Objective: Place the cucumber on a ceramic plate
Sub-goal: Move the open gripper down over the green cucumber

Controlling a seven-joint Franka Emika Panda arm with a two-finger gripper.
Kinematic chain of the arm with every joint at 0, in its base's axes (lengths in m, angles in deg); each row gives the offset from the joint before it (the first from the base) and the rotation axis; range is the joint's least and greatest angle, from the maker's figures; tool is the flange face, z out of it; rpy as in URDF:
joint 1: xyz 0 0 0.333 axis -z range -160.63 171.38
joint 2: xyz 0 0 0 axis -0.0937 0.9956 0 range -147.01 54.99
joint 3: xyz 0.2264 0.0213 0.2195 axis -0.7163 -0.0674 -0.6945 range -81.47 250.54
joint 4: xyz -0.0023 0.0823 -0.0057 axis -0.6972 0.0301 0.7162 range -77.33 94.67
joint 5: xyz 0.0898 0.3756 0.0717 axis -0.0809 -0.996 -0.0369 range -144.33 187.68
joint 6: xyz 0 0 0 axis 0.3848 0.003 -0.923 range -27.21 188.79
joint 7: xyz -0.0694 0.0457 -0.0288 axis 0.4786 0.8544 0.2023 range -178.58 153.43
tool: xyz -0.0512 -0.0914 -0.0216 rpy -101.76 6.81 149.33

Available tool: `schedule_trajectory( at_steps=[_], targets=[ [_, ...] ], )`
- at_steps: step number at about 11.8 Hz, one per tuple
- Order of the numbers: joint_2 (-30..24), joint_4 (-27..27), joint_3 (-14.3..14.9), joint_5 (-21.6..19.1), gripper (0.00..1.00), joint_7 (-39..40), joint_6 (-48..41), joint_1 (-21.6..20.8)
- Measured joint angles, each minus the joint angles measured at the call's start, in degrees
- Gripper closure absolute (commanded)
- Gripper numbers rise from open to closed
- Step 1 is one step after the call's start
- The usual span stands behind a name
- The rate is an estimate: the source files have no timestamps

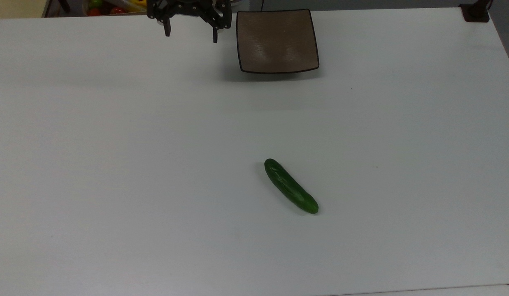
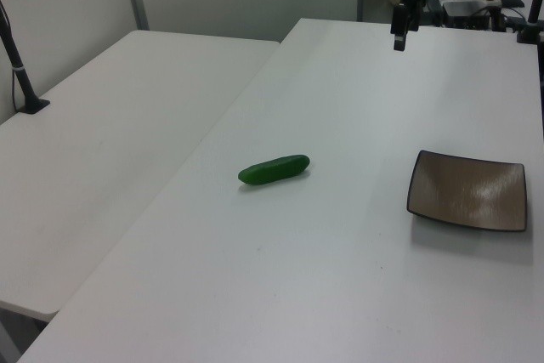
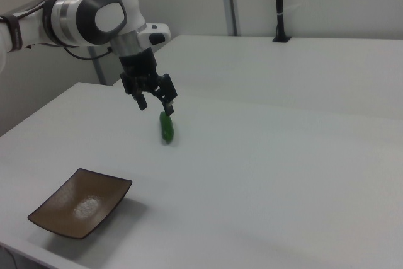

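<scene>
The dark green cucumber lies flat on the white table, angled, a little right of centre in the top view; it also shows as the cucumber and the cucumber. The square brown ceramic plate sits bare at the top view's far edge, seen too as the plate and the plate. My gripper hangs open above the table just left of the plate in the top view, far from the cucumber, holding nothing. It appears also as the gripper and the gripper.
A black post base stands at the top view's far right table corner. A bin of coloured items sits beyond the far edge. A second white table adjoins on the left view's left.
</scene>
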Motion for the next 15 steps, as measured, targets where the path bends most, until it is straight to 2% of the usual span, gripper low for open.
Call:
schedule_trajectory(
  at_steps=[8,10,12,15],
  targets=[
    [0.20,-0.01,0.06,0.01,0.00,0.06,0.02,-0.16],
    [1.17,-0.02,-0.02,-0.01,0.00,0.06,4.05,-0.91],
    [4.82,-1.53,-0.08,-0.05,0.00,0.06,9.31,-1.66],
    [14.67,-8.52,-0.85,-0.05,0.00,0.04,14.94,-3.11]
  ],
)
